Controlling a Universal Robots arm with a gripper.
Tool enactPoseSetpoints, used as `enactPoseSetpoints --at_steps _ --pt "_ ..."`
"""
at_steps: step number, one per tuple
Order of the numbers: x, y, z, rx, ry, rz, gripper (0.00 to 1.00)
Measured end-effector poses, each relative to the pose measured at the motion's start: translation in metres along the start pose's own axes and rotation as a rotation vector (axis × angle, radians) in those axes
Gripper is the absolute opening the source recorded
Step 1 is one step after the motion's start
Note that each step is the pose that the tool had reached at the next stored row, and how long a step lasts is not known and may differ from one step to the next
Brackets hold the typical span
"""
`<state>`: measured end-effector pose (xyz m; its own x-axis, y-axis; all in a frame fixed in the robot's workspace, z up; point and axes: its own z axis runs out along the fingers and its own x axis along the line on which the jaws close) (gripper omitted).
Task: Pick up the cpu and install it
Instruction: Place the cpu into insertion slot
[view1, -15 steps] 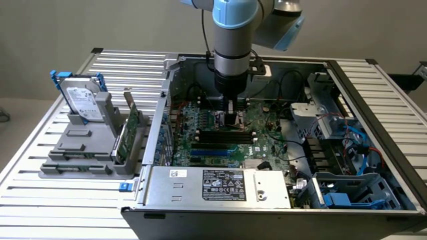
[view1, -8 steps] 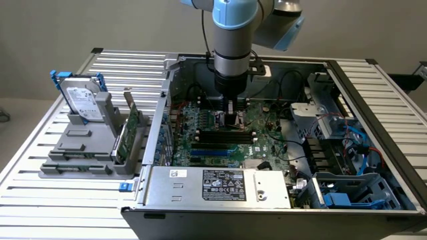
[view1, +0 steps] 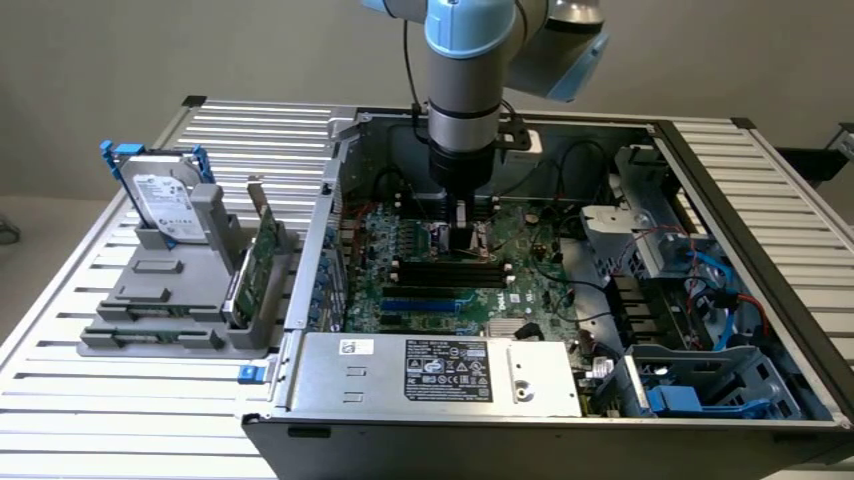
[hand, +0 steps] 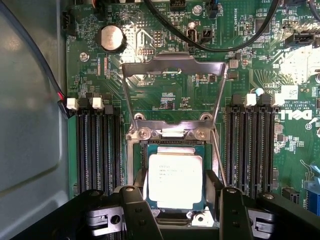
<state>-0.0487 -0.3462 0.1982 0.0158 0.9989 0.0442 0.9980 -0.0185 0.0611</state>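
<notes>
Wrist view: the cpu (hand: 175, 175) lies square in the socket of the motherboard (hand: 175, 97), metal top up. The hinged retention frame (hand: 172, 62) stands tilted open past it. The fingers (hand: 136, 205) stand open on either side of the chip, not clamped on it as far as I can judge.

In the exterior view the arm reaches straight down into the open computer case (view1: 534, 450). The hard drive (view1: 167, 205) stands on its rack at nine o'clock from the case, on the slatted surface (view1: 120, 420).

Seating the chip looks to be the step in hand. It calls for the chip resting flat and true to the socket, with no sideways drag.
</notes>
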Motion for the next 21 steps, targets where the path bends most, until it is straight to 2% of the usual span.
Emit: enactPoseSetpoints --at_steps 7,21 --pt "0.0022 -0.0002 0.0021 -0.0008 -0.0050 -0.004 0.55" --pt "0.0030 -0.0007 0.0030 -0.0015 -0.0048 -0.007 0.55"
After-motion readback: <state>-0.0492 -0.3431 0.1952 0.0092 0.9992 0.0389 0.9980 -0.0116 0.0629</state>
